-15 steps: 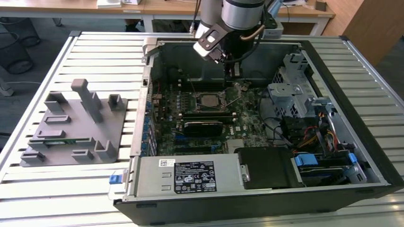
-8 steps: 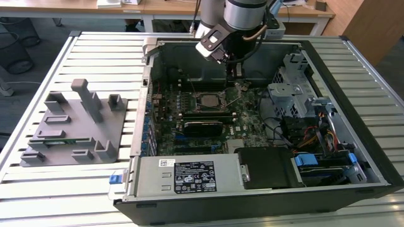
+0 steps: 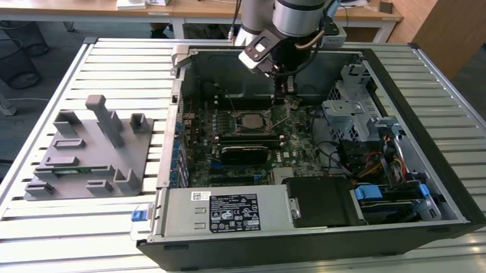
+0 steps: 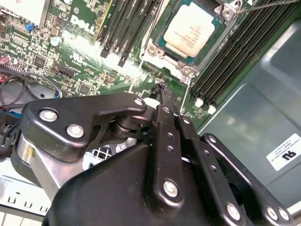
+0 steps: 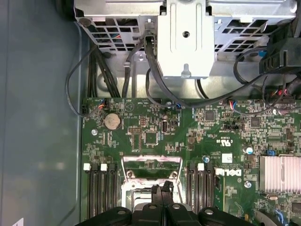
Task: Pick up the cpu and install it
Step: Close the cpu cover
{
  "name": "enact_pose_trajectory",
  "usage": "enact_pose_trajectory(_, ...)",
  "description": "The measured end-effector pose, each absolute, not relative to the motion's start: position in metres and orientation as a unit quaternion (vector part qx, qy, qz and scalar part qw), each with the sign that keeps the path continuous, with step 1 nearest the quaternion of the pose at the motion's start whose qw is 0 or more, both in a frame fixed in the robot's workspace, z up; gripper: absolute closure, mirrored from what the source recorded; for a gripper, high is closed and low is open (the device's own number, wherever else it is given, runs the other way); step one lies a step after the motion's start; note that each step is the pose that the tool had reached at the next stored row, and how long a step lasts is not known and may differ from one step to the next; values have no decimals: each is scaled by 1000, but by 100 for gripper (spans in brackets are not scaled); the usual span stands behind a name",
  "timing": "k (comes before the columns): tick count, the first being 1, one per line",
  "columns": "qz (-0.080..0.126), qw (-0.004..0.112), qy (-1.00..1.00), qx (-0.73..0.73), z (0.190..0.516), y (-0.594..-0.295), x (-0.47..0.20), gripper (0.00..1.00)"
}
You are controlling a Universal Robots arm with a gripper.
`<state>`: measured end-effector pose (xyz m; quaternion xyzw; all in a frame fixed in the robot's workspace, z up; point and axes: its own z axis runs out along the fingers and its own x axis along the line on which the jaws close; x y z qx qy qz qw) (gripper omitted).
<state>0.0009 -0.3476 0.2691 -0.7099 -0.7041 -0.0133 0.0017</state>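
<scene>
The cpu (image 4: 190, 33), a square chip with a pale metal top, lies flat in its socket on the green motherboard (image 4: 70, 56); the exterior view shows the cpu (image 3: 251, 120) mid-board inside the open computer case (image 3: 425, 131). My gripper (image 3: 289, 101) hangs just above the board beside the socket, toward the exterior view's right. In both wrist views its black fingers (image 4: 162, 101) are pressed together with nothing between them, and the gripper (image 5: 162, 189) points at the socket's raised metal frame (image 5: 151, 162). A thin wire lever (image 3: 284, 114) stands up next to the socket.
Memory slots (image 4: 235, 52) flank the socket. A metal drive cage (image 3: 345, 111) and cable bundles (image 3: 357, 159) fill the case's right in the exterior view, and a power supply (image 3: 220, 210) sits at its front. Outside, a grey fixture tray (image 3: 87, 151) holds a green memory stick (image 3: 72, 169).
</scene>
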Motion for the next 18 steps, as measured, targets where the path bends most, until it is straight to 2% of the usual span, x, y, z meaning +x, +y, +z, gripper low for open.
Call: enact_pose_trajectory(18, -13, 2, -706, -708, 267, -342, 16, 89)
